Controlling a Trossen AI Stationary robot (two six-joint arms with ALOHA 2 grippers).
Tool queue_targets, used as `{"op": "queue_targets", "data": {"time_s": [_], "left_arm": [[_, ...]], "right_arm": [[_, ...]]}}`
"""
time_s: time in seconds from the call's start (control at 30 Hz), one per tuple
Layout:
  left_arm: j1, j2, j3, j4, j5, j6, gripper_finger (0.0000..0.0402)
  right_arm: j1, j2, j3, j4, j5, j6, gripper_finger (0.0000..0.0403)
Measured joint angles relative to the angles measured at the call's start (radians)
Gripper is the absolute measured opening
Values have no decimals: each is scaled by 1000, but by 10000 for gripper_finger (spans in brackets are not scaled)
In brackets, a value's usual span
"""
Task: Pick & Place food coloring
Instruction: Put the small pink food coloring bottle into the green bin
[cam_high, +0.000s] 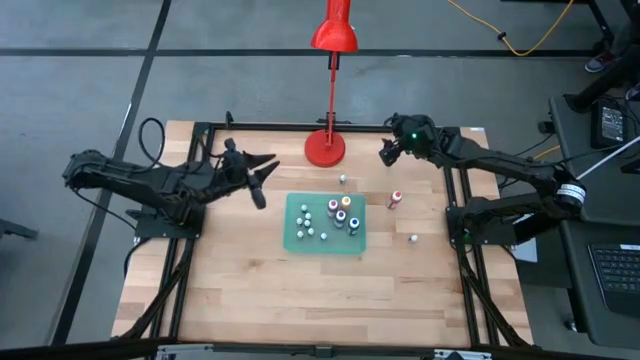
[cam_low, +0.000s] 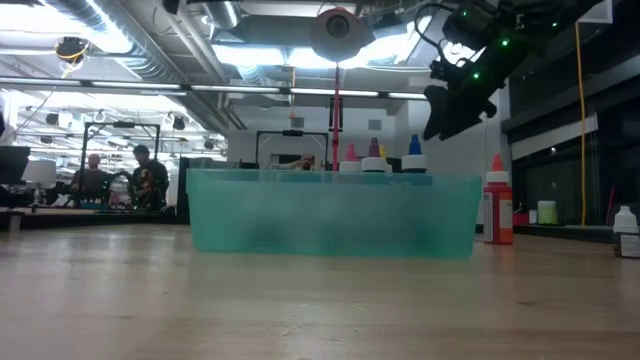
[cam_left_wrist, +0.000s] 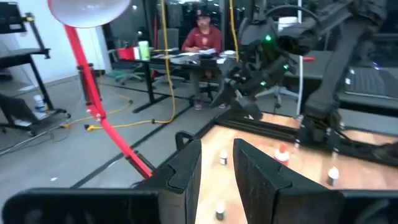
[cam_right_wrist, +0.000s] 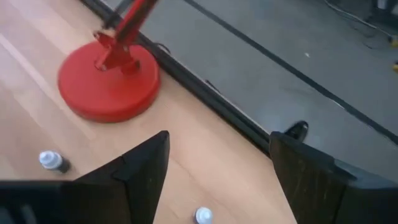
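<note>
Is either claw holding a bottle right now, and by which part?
No. The left claw and the right claw are both open and empty, with nothing between their fingers.

Left gripper (cam_high: 262, 178) hovers mid-left of the high view, fingers apart; right gripper (cam_high: 386, 152) upper right, spread wide.

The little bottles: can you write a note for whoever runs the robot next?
Left gripper: open, empty, raised left of the green tray.
Right gripper: open, empty, raised near the red lamp base.
Done: several food coloring bottles stand in the tray.
Left: four bottles on the table: a red-capped bottle right of the tray, a white-capped one farther right, another behind the tray, one more near the right gripper.
</note>
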Motion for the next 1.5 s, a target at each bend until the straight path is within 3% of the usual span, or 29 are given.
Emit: {"op": "queue_targets", "data": {"time_s": [0.2, 0.43, 0.67, 0.87, 1.1, 1.27, 1.5], "left_arm": [[65, 30, 0, 43, 63, -16, 88], [121, 50, 0, 84, 244, -33, 86], [166, 92, 0, 96, 253, -66, 86], [165, 122, 0, 96, 254, -93, 86], [162, 122, 0, 97, 254, -120, 86], [157, 122, 0, 97, 275, -113, 86], [161, 122, 0, 97, 273, -112, 86]], "right_arm": [[-47, 0, 0, -11, -154, -91, 277], [-74, 0, -1, -47, -298, -197, 277], [-104, 0, -6, -126, -315, -240, 277], [-166, -5, -86, -2, -446, -162, 277], [-172, -5, -129, 11, -449, -91, 277], [-177, -5, -129, -13, -382, -93, 277], [-243, -5, -129, -43, -378, -67, 277]]}}
